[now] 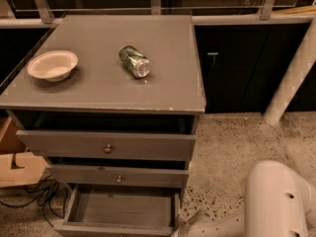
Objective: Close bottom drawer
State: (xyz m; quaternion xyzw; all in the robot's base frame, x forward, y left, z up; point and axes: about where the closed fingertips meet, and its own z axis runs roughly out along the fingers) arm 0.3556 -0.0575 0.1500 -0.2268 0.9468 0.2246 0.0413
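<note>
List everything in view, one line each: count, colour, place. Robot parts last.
grey wooden cabinet: one, grey, centre-left.
cream round bowl: one, cream, cabinet top, left.
green metal can: one, green and silver, lying on its side, cabinet top, centre.
top drawer: one, grey, slightly open.
middle drawer: one, grey, slightly open.
bottom drawer: one, grey, pulled well out.
cardboard box: one, tan, floor, left of cabinet.
black cables: a tangle, black, floor beside box.
white post: one, white, right, leaning.
white robot arm: one, bottom right.
gripper: one, grey, bottom edge, right of bottom drawer.
</note>
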